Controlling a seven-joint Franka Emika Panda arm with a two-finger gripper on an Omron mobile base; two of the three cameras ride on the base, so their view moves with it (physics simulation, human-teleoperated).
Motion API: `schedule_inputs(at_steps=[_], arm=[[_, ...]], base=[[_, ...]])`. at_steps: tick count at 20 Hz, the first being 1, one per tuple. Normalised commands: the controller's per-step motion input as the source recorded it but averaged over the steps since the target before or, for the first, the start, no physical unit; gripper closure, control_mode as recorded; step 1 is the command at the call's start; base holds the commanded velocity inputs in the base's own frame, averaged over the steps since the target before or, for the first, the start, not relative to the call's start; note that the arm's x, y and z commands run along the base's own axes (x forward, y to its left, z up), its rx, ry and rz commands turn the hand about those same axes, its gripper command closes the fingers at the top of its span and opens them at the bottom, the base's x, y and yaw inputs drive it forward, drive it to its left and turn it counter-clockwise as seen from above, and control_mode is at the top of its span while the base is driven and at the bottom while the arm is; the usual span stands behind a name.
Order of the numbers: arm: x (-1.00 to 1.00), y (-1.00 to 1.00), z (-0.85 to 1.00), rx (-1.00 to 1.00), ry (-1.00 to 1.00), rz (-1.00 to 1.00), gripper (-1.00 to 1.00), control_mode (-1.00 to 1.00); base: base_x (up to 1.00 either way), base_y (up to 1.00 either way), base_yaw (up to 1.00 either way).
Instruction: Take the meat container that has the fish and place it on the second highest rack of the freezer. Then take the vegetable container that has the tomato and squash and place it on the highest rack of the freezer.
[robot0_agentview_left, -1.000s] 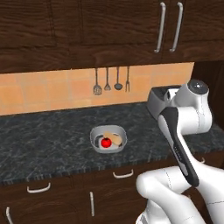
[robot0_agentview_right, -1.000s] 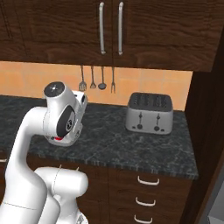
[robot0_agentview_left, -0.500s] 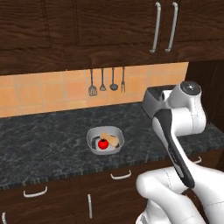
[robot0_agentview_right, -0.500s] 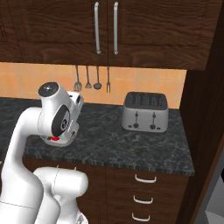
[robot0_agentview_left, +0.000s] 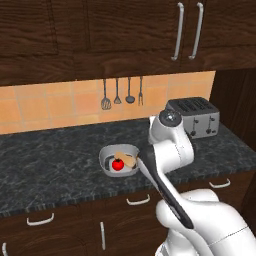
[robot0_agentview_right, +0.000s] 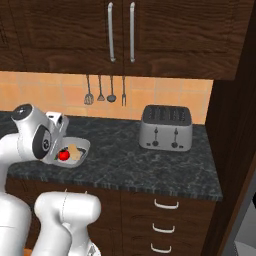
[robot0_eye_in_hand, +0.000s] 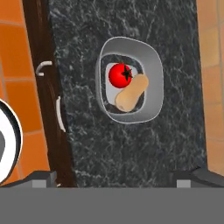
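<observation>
Hand view: spread gripper (robot0_eye_in_hand: 113, 177) above rounded grey container (robot0_eye_in_hand: 155, 74) holding glossy tomato (robot0_eye_in_hand: 120, 75), tan squash (robot0_eye_in_hand: 132, 92), on speckled counter (robot0_eye_in_hand: 131, 144).

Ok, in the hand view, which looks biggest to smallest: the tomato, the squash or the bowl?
1. Bowl, it holds both.
2. Squash, longer than the tomato.
3. Tomato, smallest.
All sit together, so nearness does not skew it.
</observation>
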Motion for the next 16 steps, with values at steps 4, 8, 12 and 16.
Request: schedule_inputs(at_steps=[4,8,12,16], arm=[[0.09,0.91,-0.21,0.00,0.10,0.00,-1.00,-1.00],[0.00,0.68,-0.22,0.00,0.20,0.00,-1.00,-1.00],[0.00,0.51,-0.34,0.00,0.13,0.00,-1.00,-1.00],[0.00,0.35,-0.32,0.00,0.10,0.00,-1.00,-1.00]], base=[[0.00,0.00,0.00],[0.00,0.00,0.00],[0.00,0.00,0.00],[0.00,0.00,0.00]])
